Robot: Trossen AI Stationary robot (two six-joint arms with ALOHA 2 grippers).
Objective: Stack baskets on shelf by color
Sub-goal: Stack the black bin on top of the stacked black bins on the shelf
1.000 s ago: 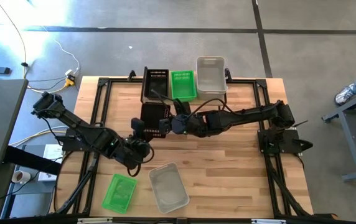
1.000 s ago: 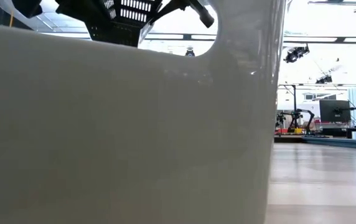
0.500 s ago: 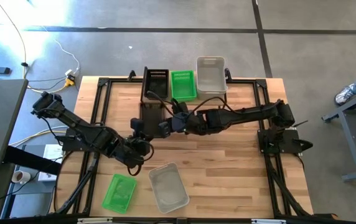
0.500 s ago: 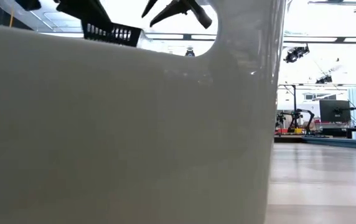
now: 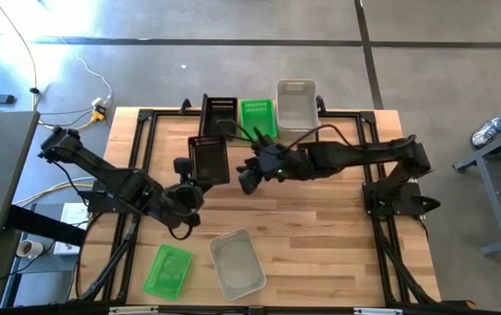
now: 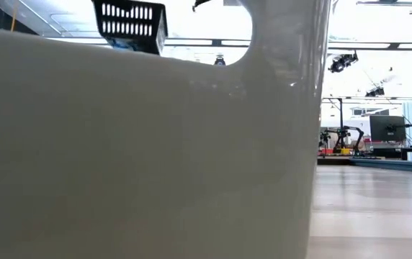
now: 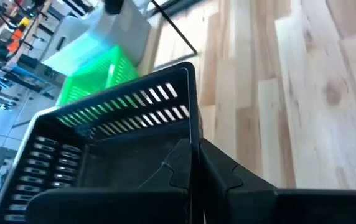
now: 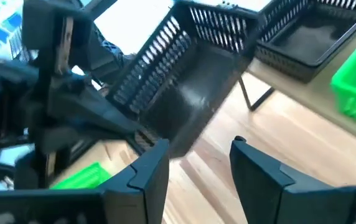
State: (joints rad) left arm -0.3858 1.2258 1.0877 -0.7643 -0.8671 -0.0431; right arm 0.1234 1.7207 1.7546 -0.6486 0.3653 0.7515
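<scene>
I have the left gripper [image 5: 186,178] clamped on the near rim of a black basket [image 5: 208,160], which hangs lifted off the counter [image 5: 321,227], just short of the shelf [image 5: 233,138]. In my left wrist view the basket [image 7: 103,149] fills the space right in front of the fingers [image 7: 184,168], its slotted wall tilted away from me. The right gripper [image 5: 249,181] sits just beside that basket on its other side, jaws partly open and holding nothing; my right wrist view shows the basket [image 8: 178,74] ahead of the open fingers [image 8: 147,168], clear of them, tipped at an angle.

On the shelf beyond both grippers stand another black basket [image 5: 220,114], a green basket [image 5: 257,118] and a whitish-clear basket [image 5: 297,105], side by side. Behind the left gripper, near the counter's front edge, a second green basket [image 5: 167,269] and a second clear basket [image 5: 236,262] lie close together. The low view is mostly blocked by a pale basket wall [image 6: 141,158].
</scene>
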